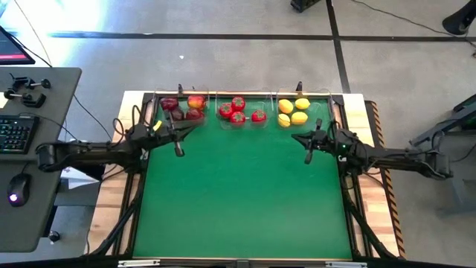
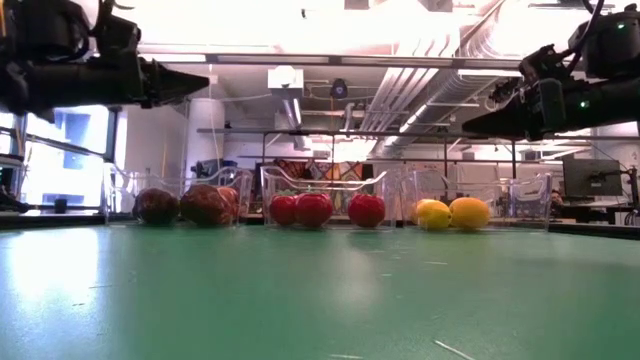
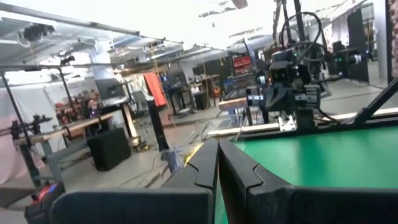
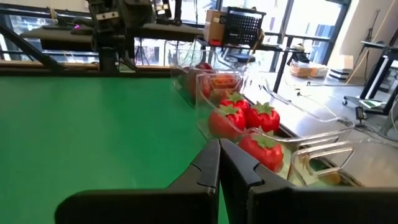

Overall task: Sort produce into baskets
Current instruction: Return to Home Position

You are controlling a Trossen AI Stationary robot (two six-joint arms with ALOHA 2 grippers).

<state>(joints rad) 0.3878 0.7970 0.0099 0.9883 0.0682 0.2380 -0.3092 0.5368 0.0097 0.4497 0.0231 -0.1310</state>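
Three clear baskets stand in a row along the green mat's far edge. The left basket (image 1: 159, 106) holds dark red and red-orange apples (image 1: 183, 109). The middle basket (image 1: 245, 95) holds bright red green-topped fruits (image 1: 239, 111), and the right basket (image 1: 318, 104) holds yellow lemons (image 1: 293, 112). My left gripper (image 1: 179, 152) hangs shut above the mat, near side of the apple basket, holding nothing. My right gripper (image 1: 309, 158) hangs shut above the mat, near side of the lemon basket, also empty. In the right wrist view the red fruits (image 4: 261, 118) lie beside my shut right gripper (image 4: 219, 144).
The mat (image 1: 245, 193) lies bare between the arms and toward the near edge. A grey desk (image 1: 52, 89) with a keyboard (image 1: 15, 134) and mouse (image 1: 16, 190) stands left of the table. The wooden table top (image 1: 375, 141) shows on both sides of the mat.
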